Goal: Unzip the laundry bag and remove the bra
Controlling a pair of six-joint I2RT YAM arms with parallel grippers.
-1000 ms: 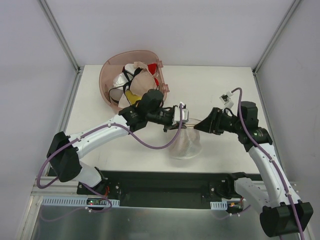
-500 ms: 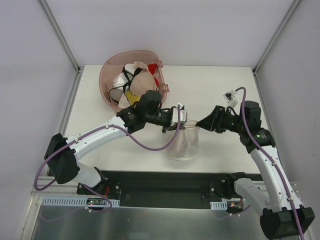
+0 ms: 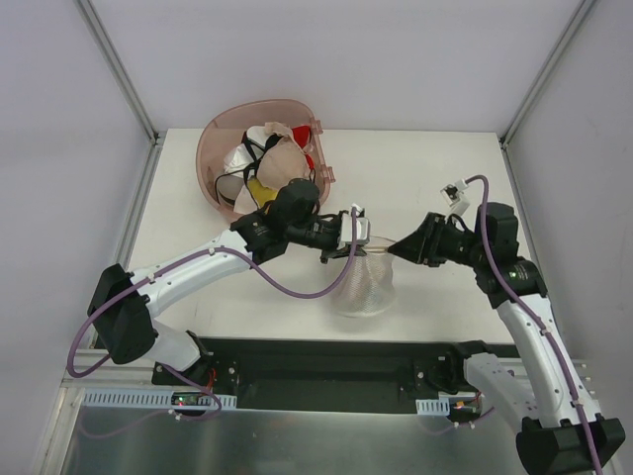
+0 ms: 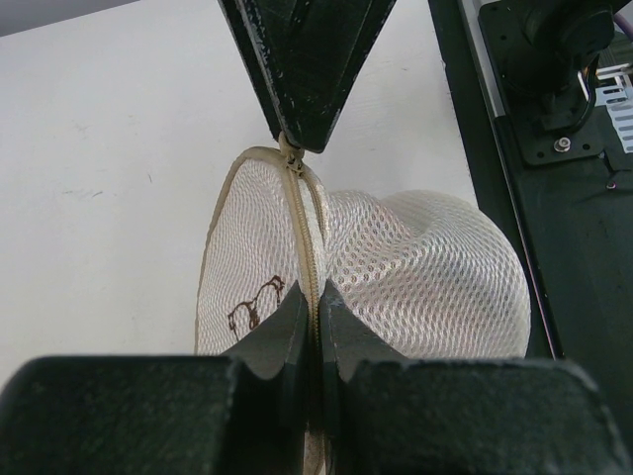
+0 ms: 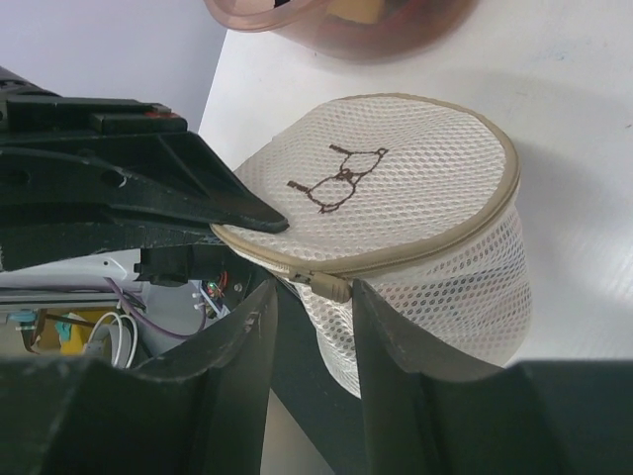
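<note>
The white mesh laundry bag point(image 3: 364, 285) hangs above the table between my arms, zipped, with a tan rim and a small brown bra-shaped print. My left gripper point(image 3: 352, 243) is shut on the bag's zip rim point(image 4: 308, 247). My right gripper point(image 3: 394, 248) is open at the opposite end of the rim. Its fingers point(image 5: 381, 322) stand on either side of the tan zip pull point(image 5: 327, 286), which lies against one finger. The right gripper's tip also shows in the left wrist view point(image 4: 297, 119), at the zip's end. I cannot make out the pale pink bra.
The pink plastic tub point(image 3: 211, 134) sits at the back left with several garments in it, white, beige and yellow. Its edge shows in the right wrist view point(image 5: 297, 20). The table's near edge and black base plate point(image 3: 326, 361) lie just in front of the bag.
My right gripper has risen slightly, staying at the zip pull. My left gripper shifted slightly and still grips the rim. The bag has stayed shut.
</note>
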